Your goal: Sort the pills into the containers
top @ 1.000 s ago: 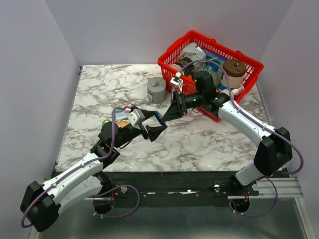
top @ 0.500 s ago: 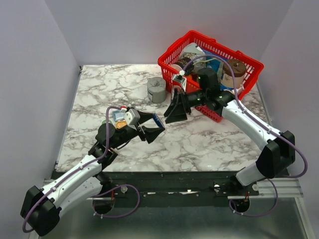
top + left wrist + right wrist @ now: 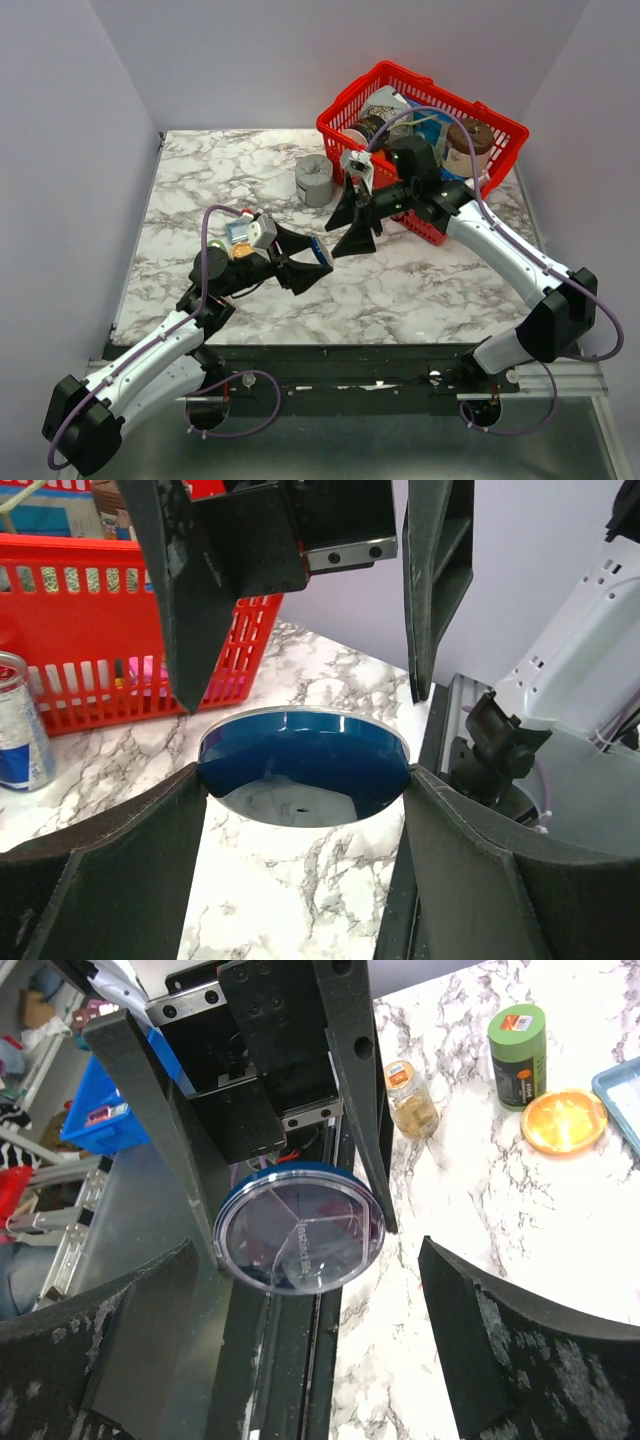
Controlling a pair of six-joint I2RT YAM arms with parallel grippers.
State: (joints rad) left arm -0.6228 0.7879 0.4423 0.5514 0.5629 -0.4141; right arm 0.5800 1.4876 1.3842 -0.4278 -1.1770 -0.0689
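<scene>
My left gripper is shut on the dark blue dish and holds it on edge above the table. In the left wrist view the dish sits clamped between both fingers, its blue back towards me. In the right wrist view the dish shows a clear, divided lid. My right gripper is open and empty, its jaws spread wide just right of the dish and facing it. The orange dish lies flat on the marble. I see no loose pills.
The red wire basket with jars stands at the back right. A grey notched block is left of it. A green bottle, a small amber bottle and a pale blue tray edge lie near the orange dish. A can stands by the basket.
My right gripper's jaws have turned in front of the blue dish. My left gripper has shifted slightly nearer, still holding the dish.
</scene>
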